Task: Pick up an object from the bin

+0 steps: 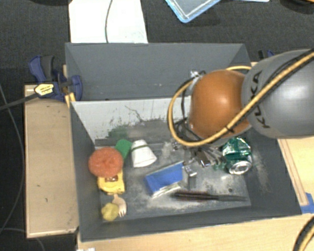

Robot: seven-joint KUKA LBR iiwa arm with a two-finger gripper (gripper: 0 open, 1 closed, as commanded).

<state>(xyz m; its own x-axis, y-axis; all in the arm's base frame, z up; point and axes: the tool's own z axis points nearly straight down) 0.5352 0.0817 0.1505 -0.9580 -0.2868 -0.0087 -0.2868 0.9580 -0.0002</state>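
Note:
My gripper hangs low over the middle of the bin floor, mostly hidden under the arm's wrist. Just to its left and front lies a flat blue packet, its right end touching or nearly touching the gripper. A crushed green can lies immediately to the gripper's right. In front of it, a thin dark stick lies flat along the bin's near side.
A white cup on its side and a green piece lie left of centre. At the left wall sit a fuzzy orange-red ball, a yellow toy and a pale yellow lump.

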